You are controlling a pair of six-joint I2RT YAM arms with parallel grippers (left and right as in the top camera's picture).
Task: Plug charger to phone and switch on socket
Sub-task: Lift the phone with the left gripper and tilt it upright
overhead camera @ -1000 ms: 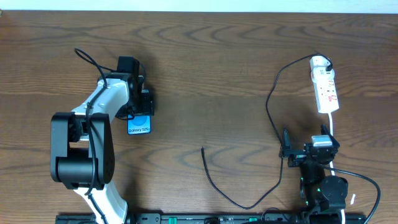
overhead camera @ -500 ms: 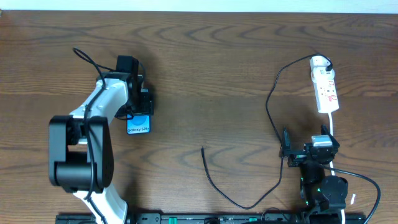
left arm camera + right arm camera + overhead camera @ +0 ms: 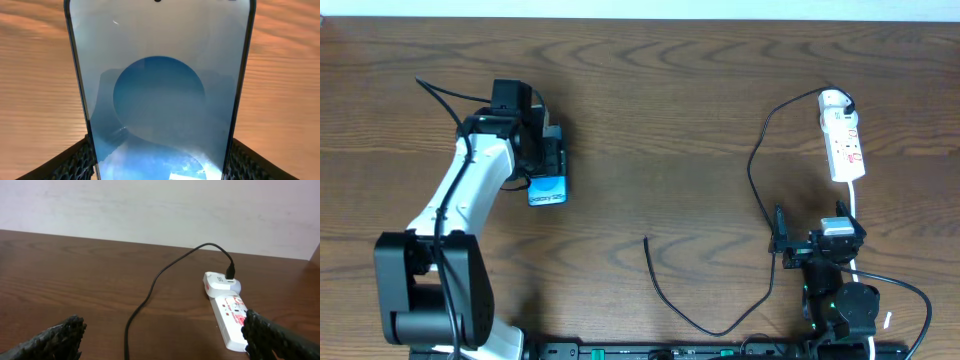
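brown wood-grain table (image 3: 650, 120) lay under everything. nearest the base edge, the right gripper (image 3: 812, 243) sat released, its fingers (image 3: 55, 340) spread wide. the white cord (image 3: 856, 205) of the socket ran down just beside that arm. the charger (image 3: 757, 150), a thin black cable, looped close to the near edge, and its plug tip (image 3: 646, 239) lay loose on bare wood at mid-table, well apart from the phone (image 3: 548, 190). farther out on the left, the left gripper (image 3: 549, 172) was clenched on the phone's two long edges. in the wrist view the screen filled the frame, pale blue with a deeper blue disc and a dark rim. farthest, on the right, the white socket (image 3: 844, 140) with red markings lay flat, and the black cable entered a white adapter (image 3: 220, 282) at its far end.
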